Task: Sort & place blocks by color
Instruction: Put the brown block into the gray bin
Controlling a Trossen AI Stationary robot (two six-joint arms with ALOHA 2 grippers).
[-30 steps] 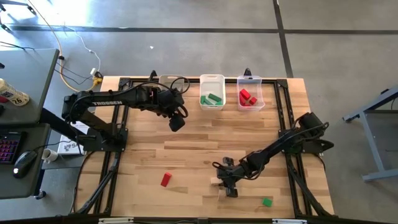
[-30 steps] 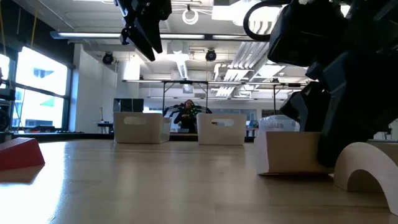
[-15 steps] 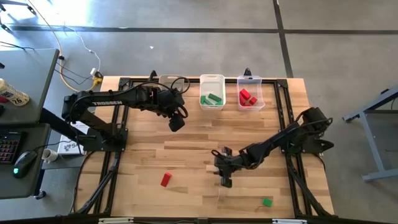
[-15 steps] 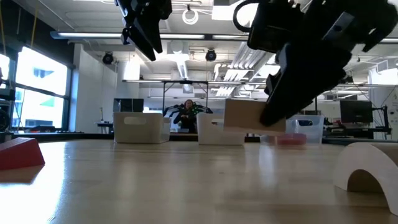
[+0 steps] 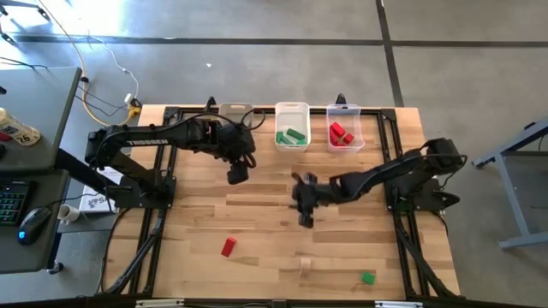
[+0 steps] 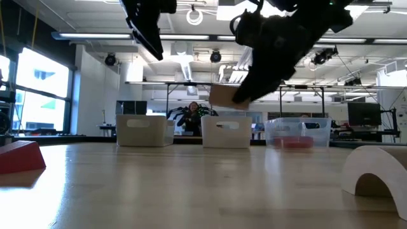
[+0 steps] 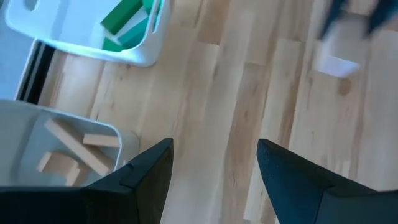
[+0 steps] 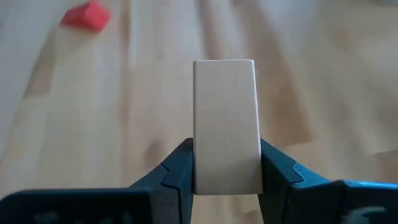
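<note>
A plain tan block [image 8: 225,118] hangs above the table's middle, clear of the wood in the low view [image 6: 222,95], with my right gripper [image 5: 306,216] shut on it. My left gripper [image 5: 237,174] hovers open with nothing between its fingers [image 7: 211,165], in front of the far-left bin [image 7: 62,146], which holds tan pieces. On the table lie a red block [image 5: 228,247], a green block [image 5: 367,278] and a tan arch [image 5: 306,265]. The arch stands on its two feet [image 6: 372,172]. My right gripper pinches the tan block by its two long sides [image 8: 202,168] between the two fingers [image 8: 177,171], at the end nearest the wrist. The rest of the block sticks out past the fingertips. The fingers slant down from the table's right. The block is lifted clear.
Three bins stand along the far edge: one with tan pieces [image 5: 233,112], one with green blocks [image 5: 292,128], one with red blocks [image 5: 345,130]. A black frame runs along both sides of the table. Bare wood lies between the arms and the bins.
My right gripper has lifted the tan block off the table beside the arch. It has carried the block up and toward the far edge. The arch has stayed where it stood. My left gripper has rolled about its own axis without leaving its place.
</note>
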